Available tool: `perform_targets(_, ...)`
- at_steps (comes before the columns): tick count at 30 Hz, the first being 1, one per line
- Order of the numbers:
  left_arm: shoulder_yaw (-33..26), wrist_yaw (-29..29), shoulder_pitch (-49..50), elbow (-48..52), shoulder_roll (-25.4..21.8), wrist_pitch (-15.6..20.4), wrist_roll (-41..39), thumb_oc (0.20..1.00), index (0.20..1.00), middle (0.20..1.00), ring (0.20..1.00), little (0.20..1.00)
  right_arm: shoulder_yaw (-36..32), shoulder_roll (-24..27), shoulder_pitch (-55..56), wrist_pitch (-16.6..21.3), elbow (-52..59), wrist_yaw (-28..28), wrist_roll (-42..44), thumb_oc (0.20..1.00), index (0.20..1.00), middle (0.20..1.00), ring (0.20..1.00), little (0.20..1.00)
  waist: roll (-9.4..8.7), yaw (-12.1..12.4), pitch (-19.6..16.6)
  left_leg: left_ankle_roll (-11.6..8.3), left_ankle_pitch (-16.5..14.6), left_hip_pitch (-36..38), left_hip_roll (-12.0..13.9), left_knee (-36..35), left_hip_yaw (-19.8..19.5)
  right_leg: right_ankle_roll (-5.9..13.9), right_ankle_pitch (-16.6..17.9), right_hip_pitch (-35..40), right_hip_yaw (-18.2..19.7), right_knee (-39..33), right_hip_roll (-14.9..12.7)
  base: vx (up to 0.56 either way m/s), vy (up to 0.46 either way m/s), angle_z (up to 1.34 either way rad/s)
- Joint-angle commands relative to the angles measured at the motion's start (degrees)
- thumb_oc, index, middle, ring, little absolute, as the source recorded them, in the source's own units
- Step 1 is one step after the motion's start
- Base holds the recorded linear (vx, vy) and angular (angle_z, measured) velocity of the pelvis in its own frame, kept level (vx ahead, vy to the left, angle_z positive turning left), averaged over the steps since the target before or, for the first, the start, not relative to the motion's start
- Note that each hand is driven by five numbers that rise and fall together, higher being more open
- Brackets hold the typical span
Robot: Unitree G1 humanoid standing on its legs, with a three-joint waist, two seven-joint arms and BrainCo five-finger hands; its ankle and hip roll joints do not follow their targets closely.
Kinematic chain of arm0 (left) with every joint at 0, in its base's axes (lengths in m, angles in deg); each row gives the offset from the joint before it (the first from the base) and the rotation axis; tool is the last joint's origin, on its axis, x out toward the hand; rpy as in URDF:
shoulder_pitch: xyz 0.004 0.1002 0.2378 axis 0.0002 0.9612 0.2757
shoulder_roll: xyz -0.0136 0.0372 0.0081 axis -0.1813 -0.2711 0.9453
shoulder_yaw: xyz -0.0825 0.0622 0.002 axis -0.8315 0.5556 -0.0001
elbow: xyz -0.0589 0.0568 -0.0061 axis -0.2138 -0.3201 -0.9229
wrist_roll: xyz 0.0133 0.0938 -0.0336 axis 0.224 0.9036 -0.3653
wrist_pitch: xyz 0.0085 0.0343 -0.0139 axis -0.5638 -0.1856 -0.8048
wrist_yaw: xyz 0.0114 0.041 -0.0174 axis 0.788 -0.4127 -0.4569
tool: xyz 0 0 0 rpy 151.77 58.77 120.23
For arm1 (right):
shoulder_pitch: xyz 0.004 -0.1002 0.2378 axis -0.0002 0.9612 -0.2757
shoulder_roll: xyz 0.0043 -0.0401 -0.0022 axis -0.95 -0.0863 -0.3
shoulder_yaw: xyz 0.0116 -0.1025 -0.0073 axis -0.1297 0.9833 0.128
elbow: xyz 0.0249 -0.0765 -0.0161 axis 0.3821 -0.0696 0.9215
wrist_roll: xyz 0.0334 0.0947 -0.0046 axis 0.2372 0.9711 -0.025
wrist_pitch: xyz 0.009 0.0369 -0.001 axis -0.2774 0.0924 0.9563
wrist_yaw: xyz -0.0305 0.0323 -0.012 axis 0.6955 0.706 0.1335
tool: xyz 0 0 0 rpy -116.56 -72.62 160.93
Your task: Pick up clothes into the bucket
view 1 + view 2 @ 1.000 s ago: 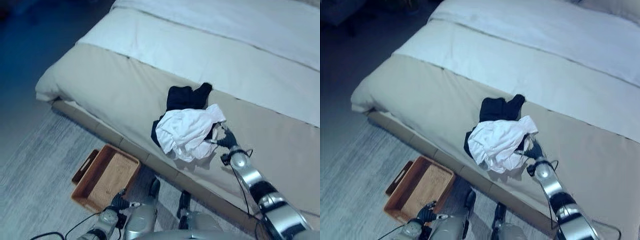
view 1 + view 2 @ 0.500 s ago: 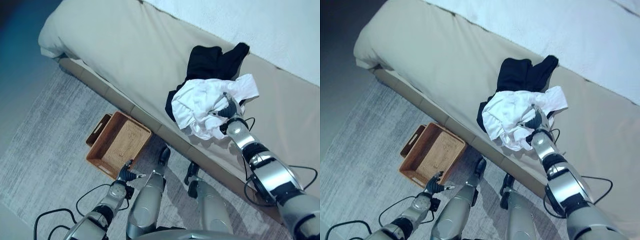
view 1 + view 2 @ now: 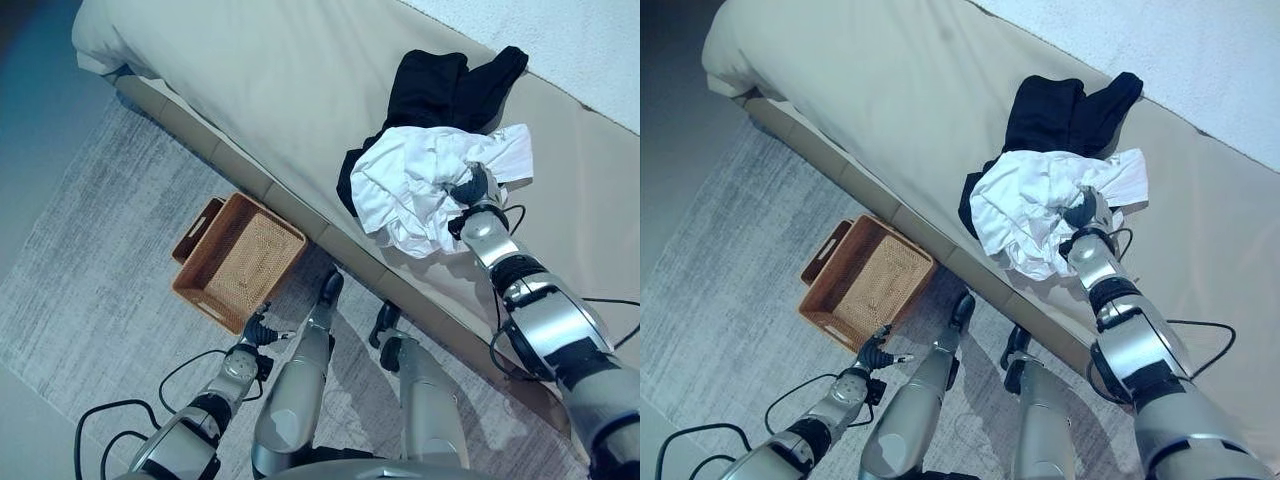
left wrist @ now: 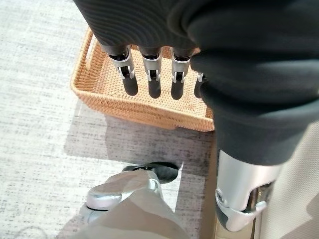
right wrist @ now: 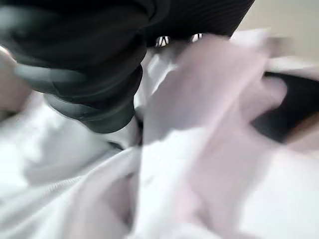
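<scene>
The step in hand looks like the grasp of the first garment; the right hand (image 3: pixel 472 188) is pressed into the crumpled white cloth garment (image 3: pixel 425 185) that lies on the beige bed cover (image 3: pixel 250 90) near the bed's edge, and its fingers are buried in the folds, so whether they have closed on the cloth I cannot tell; in the right wrist view the white fabric (image 5: pixel 199 164) bunches right up against the dark hand and hides them; a black garment (image 3: pixel 450 85) lies partly under the white one and stretches away from it further onto the bed; the rectangular woven wicker basket (image 3: pixel 240 262) with cut-out handles stands empty on the grey rug (image 3: pixel 90 250), just beside the bed base and well apart from the clothes; the left hand (image 3: pixel 258 330) hangs low near the basket, fingers (image 4: pixel 130 79) straight and relaxed, holding nothing; the next move, as I judge it, calls for a firm closing on the white cloth, a lift clear of the black piece, then a carry down across the bed edge to the basket.
</scene>
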Motion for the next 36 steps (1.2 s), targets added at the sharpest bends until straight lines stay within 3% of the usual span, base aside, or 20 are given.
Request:
perform_targets(1,-2.09,2.3,1.42,0.32,-1.16,2.55,-1.77,1.0,1.0,1.0,1.0,1.0,-4.7,2.55,5.98,4.21,14.5,4.45,-3.94,0.2,0.2,0.2,0.2,0.2,-2.0,-0.18,-0.29,4.64,-2.63,2.12,-2.12,2.66,5.51,3.04,5.98,5.87,6.92,-8.17,-0.34,0.0,0.0,0.0)
perform_targets(7,-2.79,2.35,3.33,0.88,-2.08,3.24,-1.28,1.0,1.0,1.0,1.0,1.0,-16.77,5.65,19.64,7.74,36.94,6.36,-6.86,0.2,0.2,0.2,0.2,0.2,-4.71,-1.95,-3.69,4.93,-1.22,6.79,-0.46,-2.65,6.33,4.36,8.88,10.59,7.96,-14.46,0.58,0.03,-0.011,-0.08)
perform_targets(14,-5.24,0.57,6.78,7.5,-4.28,3.62,-1.15,1.0,1.0,1.0,1.0,1.0,-24.41,6.8,26.73,9.03,47.39,3.93,-5.72,0.2,0.2,0.2,0.2,0.2,-6.55,-3.2,-8.11,4.94,-0.69,14.03,1.19,-8.15,8.6,5.4,10.6,15.75,9.37,-18.85,1.8,0.06,-0.002,-0.26)
perform_targets(20,-6.28,-2.52,9.68,24.04,-7.02,4.21,-0.93,1.0,1.0,1.0,1.0,1.0,-29.53,6.79,30.73,9.22,51.51,3.03,-5.96,0.2,0.2,0.2,0.2,0.2,-6.54,-3.94,-12.04,4.9,-1.29,18.56,1.48,-9.64,9.34,5.68,10.47,19.86,9.93,-20.61,2.32,0.07,-0.004,-0.1)
perform_targets(29,-8.01,-7.67,9.14,55.27,-11.51,3.48,-3.67,1.0,1.0,1.0,1.0,1.0,-28.54,5.81,32.34,8.46,50.59,-1.42,-1.91,0.2,0.2,0.2,0.2,0.2,-6.31,-4.48,-18.37,4.94,-2.97,24.46,1.78,-10.44,9.88,5.39,9.63,25.68,10.93,-22.27,3.18,0.07,-0.001,-0.05)
perform_targets(36,-7.91,-11.2,5.38,67.37,-16.6,1.93,-2.93,1.0,1.0,1.0,1.0,1.0,-25.53,8.63,33.65,7.66,51.24,-9.15,3.32,0.2,0.2,0.2,0.2,0.2,-6.31,-5.2,-22.59,4.96,-3.97,28.42,2.4,-11.53,11.46,5.47,9.45,28.87,12.08,-23.38,3.49,0.07,0.006,-0.07)
